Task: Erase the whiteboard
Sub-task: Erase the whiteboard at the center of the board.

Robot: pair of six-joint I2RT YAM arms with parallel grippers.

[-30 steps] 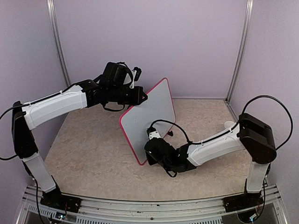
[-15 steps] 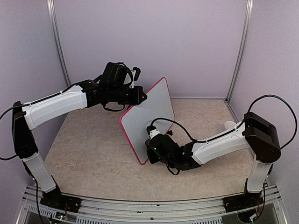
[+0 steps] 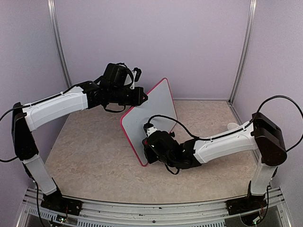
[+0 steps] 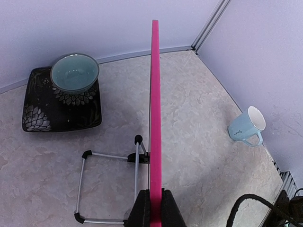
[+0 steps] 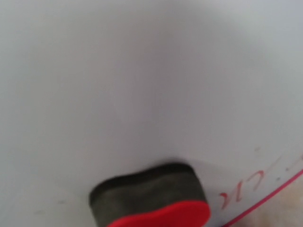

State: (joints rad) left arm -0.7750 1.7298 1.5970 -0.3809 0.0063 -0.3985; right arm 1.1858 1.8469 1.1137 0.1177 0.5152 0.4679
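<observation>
The whiteboard (image 3: pixel 154 111), white with a thin pink frame, stands tilted on edge in mid-table. My left gripper (image 3: pixel 143 98) is shut on its upper left edge; in the left wrist view the black fingers (image 4: pixel 142 210) clamp the pink frame (image 4: pixel 155 85). My right gripper (image 3: pixel 147 145) is at the board's lower left part, holding a red-backed eraser (image 5: pixel 151 201) with its dark felt pressed on the white surface (image 5: pixel 142 80). Faint red writing (image 5: pixel 246 187) shows near the pink border, right of the eraser. The right fingers themselves are hidden.
A wire stand with black feet (image 4: pixel 109 184) lies on the table behind the board. A teal bowl (image 4: pixel 74 72) sits on a black patterned plate (image 4: pixel 33 116) at the back. A light blue mug (image 4: pixel 246 126) lies by the right wall.
My right gripper has slid left and slightly up along the board's lower part with the eraser. The left gripper and board have barely shifted.
</observation>
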